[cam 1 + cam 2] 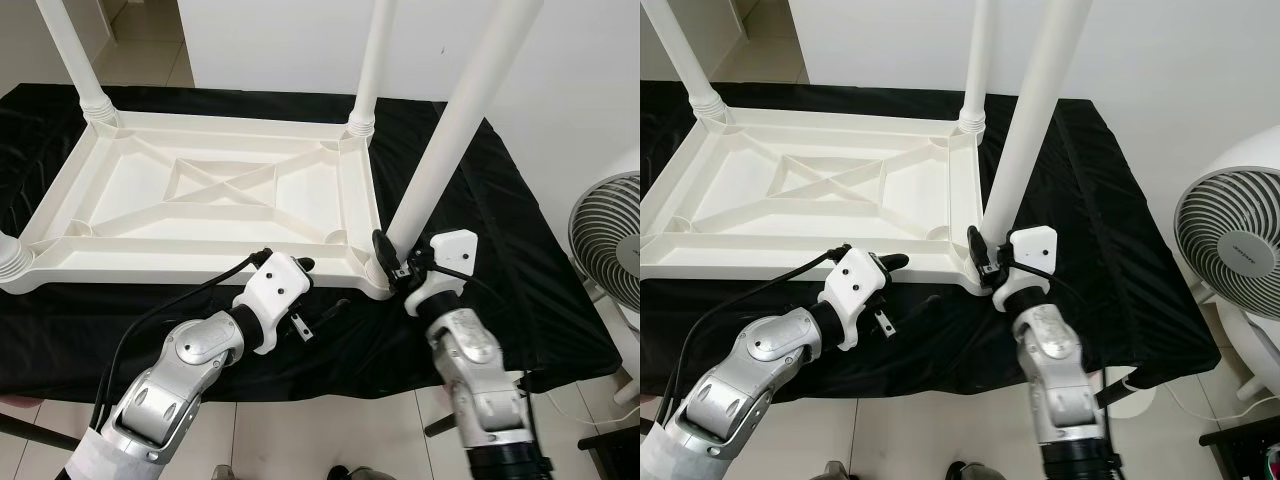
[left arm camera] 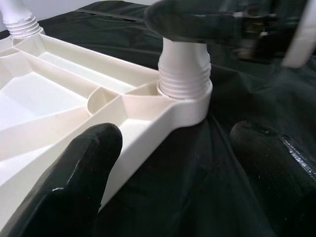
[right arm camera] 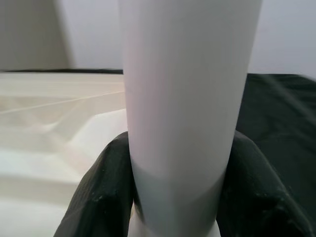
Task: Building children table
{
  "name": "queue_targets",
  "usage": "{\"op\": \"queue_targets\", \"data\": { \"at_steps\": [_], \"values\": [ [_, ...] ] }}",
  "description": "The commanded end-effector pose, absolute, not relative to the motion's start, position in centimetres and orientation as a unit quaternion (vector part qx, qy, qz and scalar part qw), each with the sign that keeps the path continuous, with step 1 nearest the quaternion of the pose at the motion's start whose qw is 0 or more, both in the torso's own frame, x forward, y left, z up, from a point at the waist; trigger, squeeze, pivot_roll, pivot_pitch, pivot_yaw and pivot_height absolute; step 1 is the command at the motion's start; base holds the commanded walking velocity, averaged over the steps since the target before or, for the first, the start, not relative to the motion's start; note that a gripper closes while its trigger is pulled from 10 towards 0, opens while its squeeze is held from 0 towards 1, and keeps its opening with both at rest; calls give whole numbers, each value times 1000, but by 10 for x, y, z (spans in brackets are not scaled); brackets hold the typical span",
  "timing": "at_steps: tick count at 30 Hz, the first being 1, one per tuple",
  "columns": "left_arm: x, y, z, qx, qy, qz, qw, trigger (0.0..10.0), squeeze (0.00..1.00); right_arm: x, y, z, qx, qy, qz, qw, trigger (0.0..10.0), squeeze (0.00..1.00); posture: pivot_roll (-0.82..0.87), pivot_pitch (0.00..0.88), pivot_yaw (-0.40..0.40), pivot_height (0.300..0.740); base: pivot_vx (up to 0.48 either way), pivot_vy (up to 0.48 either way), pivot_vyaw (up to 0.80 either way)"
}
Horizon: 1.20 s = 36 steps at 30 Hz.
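Tabletop (image 1: 210,195) lies inverted on black-draped counter (image 1: 500,250), ribbed underside up, so leg sockets face upward for fitting.

Right tool (image 1: 393,262) closed around near-right leg (image 1: 455,125) just above threaded base; fingers (image 3: 98,197) wrap shaft both sides. Judged: grip low for turning leg into corner socket (image 2: 185,96).

Left tool (image 2: 168,173) spread wide, holding nothing, one finger (image 2: 84,163) against tabletop rim, other over cloth. Judged: bracing tabletop against twist.

White plastic, X-braced ribs, screw-thread collars. Far legs upright in corners; fourth collar (image 1: 12,258) at near-left corner.

Fan (image 1: 610,235) beside counter.
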<state>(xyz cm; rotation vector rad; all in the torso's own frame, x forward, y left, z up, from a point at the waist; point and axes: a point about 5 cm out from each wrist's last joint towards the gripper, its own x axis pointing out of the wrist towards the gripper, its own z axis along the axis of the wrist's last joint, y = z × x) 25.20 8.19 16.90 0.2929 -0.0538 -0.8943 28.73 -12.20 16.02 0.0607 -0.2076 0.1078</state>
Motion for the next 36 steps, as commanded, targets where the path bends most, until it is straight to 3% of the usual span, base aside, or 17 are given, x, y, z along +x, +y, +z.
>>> {"op": "queue_targets", "data": {
  "at_steps": [1, 5, 10, 18, 19, 20, 34, 35, 36],
  "values": [
    [248, 80, 169, 136, -21, -451, 882, 10000, 0, 285, -137, 114, 35, 3, -37, 999, 10000, 0, 114, 148, -17, 740, 0, 0, 0],
    [249, 79, 170, 137, -22, -451, 881, 10000, 0, 289, -125, 110, 39, 9, -66, 997, 10000, 0, 122, 142, -22, 740, 0, 0, 0],
    [250, 81, 171, 139, -24, -447, 884, 10000, 0, 289, -110, 110, 41, 7, -27, 999, 10000, 0, 129, 138, -28, 740, 0, 0, 0],
    [248, 79, 170, 134, -24, -446, 885, 10000, 0, 290, -112, 110, 44, -4, -30, 999, 10000, 0, 129, 135, -32, 740, 0, 0, 0],
    [248, 79, 170, 133, -23, -446, 885, 10000, 0, 289, -112, 111, 51, -10, -18, 999, 10000, 949, 127, 131, -33, 740, 0, 0, 0],
    [248, 79, 170, 134, -23, -446, 885, 10000, 0, 289, -114, 112, 52, -15, -14, 998, 10000, 1000, 127, 131, -33, 740, 0, 0, 0],
    [253, 81, 170, 140, -28, -439, 887, 10000, 0, 291, -133, 133, 57, -68, 96, 991, 10000, 1000, 115, 104, -40, 740, 0, 0, 0],
    [254, 81, 171, 140, -29, -439, 887, 10000, 0, 291, -135, 134, 53, -69, 106, 991, 10000, 784, 115, 104, -40, 740, 0, 0, 0],
    [254, 81, 171, 140, -29, -439, 887, 10000, 0, 291, -135, 134, 53, -69, 106, 991, 10000, 784, 115, 104, -40, 740, 0, 0, 0]
  ]
}}
